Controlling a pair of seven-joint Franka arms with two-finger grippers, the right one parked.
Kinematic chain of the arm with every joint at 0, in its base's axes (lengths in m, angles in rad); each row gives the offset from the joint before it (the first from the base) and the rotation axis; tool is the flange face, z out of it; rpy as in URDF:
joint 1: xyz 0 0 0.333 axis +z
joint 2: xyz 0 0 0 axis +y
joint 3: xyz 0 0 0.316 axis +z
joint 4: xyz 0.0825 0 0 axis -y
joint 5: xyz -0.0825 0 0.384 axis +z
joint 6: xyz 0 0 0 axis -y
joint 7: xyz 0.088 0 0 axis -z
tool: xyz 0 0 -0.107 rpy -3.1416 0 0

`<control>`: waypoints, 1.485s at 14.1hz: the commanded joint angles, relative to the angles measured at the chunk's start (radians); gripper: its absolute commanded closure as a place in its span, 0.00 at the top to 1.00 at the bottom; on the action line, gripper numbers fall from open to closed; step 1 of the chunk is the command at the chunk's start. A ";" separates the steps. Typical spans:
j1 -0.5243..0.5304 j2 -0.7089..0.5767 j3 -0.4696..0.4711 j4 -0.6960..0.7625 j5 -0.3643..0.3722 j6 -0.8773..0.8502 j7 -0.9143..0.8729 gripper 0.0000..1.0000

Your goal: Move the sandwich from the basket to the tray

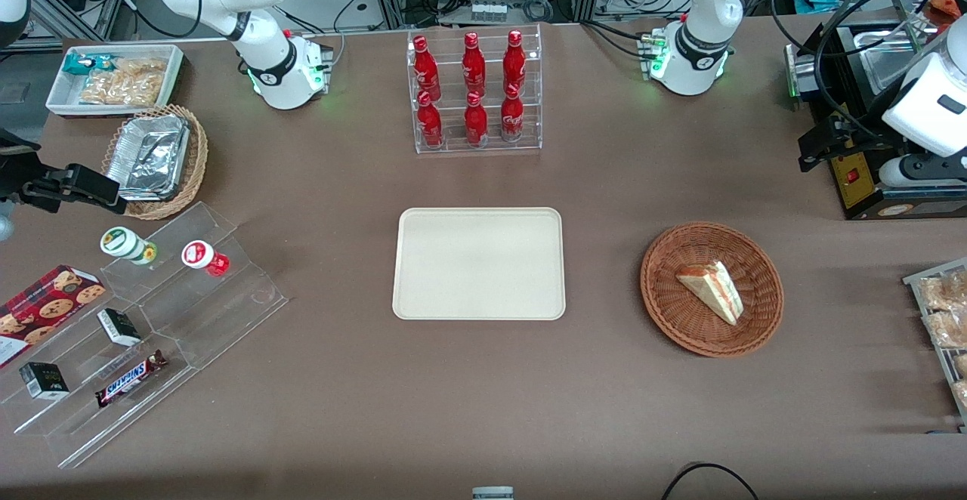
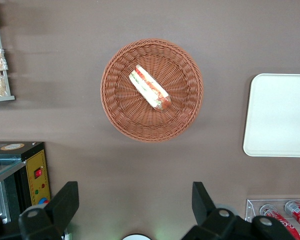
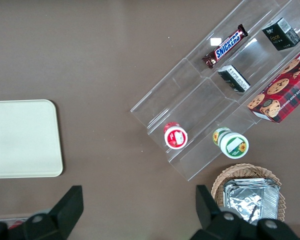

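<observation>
End effector [image 2: 135, 210] high above bare tabletop [image 1: 604, 379], fingers spread wide and holding nothing.

The sandwich [image 2: 149, 87] lies in the middle of the basket [image 2: 115, 107], below the end effector and clear of the woven rim. The tray [image 2: 280, 115] sits well apart from the basket, with open tabletop between them.

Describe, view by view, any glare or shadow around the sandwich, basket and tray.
Front view: soft shadow on the table beside the basket; tray evenly lit, no glare. Left wrist view: sandwich sharp in the basket, tray washed pale; open gripper dark, high above the table.
</observation>
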 commanded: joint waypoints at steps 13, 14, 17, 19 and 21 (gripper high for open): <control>0.015 0.100 -0.009 -0.190 0.004 0.143 -0.604 1.00; 0.014 0.106 -0.009 -0.254 0.006 0.226 -0.651 1.00; 0.009 0.173 -0.010 -0.367 0.006 0.416 -0.729 1.00; 0.005 0.259 -0.010 -0.367 0.006 0.493 -0.784 1.00; 0.005 0.322 -0.012 -0.367 0.006 0.579 -0.812 1.00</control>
